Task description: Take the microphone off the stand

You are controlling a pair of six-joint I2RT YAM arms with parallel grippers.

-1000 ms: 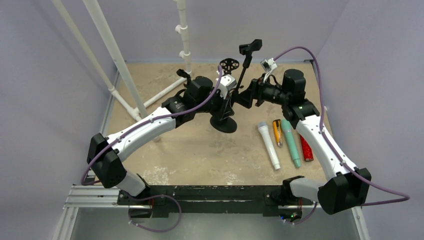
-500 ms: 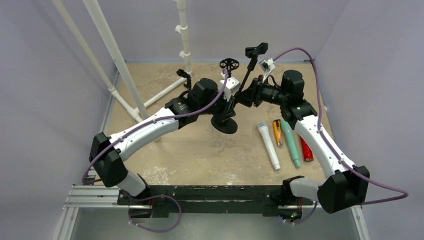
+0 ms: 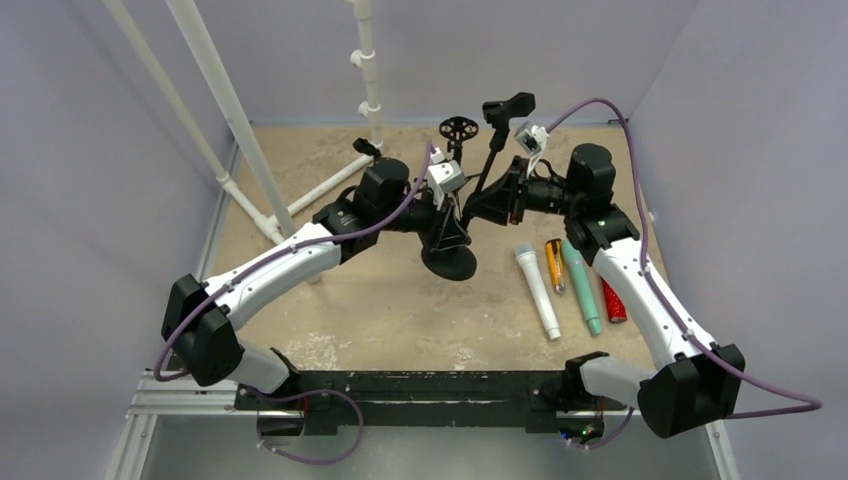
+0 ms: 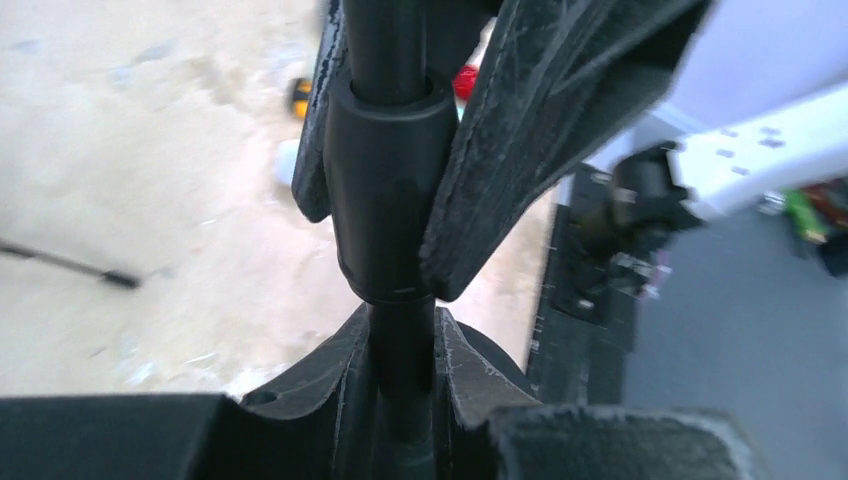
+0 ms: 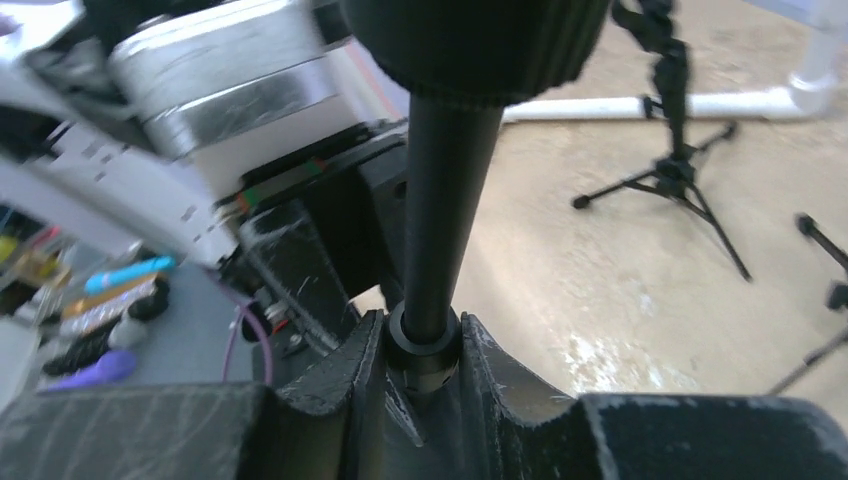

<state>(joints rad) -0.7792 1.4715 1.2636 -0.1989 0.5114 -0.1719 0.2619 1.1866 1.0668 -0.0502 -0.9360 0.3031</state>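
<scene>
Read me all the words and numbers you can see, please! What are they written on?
None can be read anywhere.
White microphone, orange utility knife, teal microphone, red microphone: too small to show any writing.
Right arm's white casing: small dark marks, too blurred to read.
Black stand: no writing shows.

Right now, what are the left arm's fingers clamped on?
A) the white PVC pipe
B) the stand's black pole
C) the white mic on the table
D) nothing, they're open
B: in the left wrist view the left fingers press in on both sides of the black pole, and the white mic lies apart from them on the table.
</scene>
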